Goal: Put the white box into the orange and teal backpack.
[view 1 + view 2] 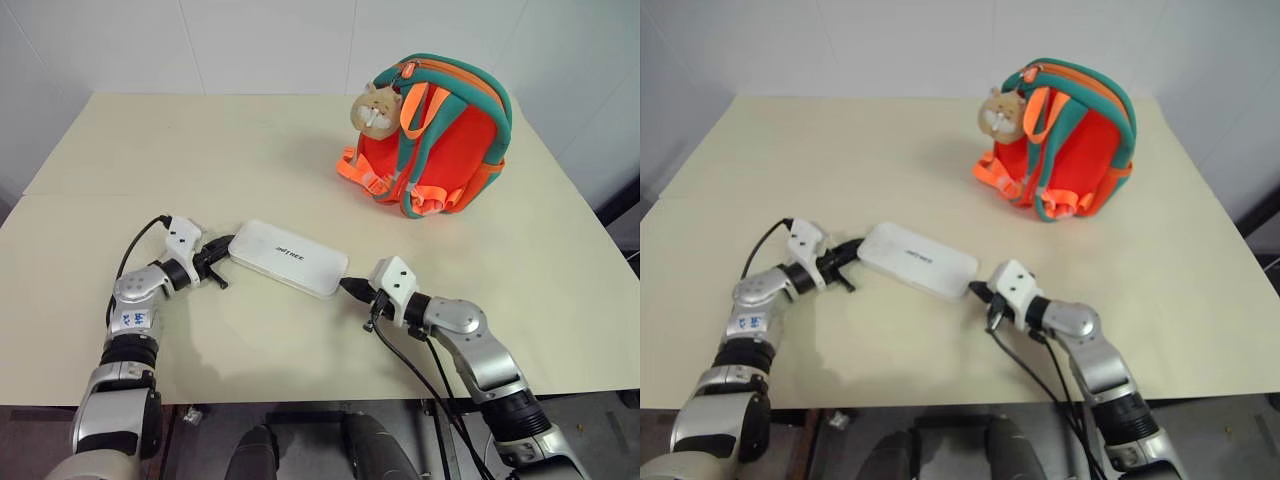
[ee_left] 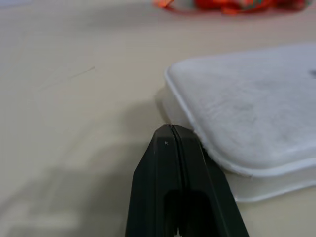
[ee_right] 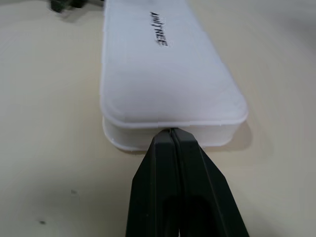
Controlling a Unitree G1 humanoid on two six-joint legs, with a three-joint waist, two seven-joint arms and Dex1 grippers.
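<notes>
**Box flat on table, both grippers closed at its ends**

Head views: white box [image 1: 288, 258] lies flat on table [image 1: 150, 150], lengthwise btwn the two grippers. Left gripper [image 1: 224, 252] at its left end, right gripper [image 1: 347, 285] at its right end. Backpack [image 1: 440, 140] stands upright w/ plush rodent charm [image 1: 375, 108], well apart, far right.

Left wrist: fingers [image 2: 180, 187] closed together, empty, tips at box corner.

Right wrist: fingers [image 3: 177, 182] closed, empty, tips against box end wall under lid rim.

You'll see silver forearms with black joint bands, white wrist housings and black cables trailing from each. Each tool, the left tool [image 1: 222, 257] and right tool [image 1: 350, 287], has two black fingers. The left forearm carries a small blue-marked sticker, possibly handwritten.
</notes>
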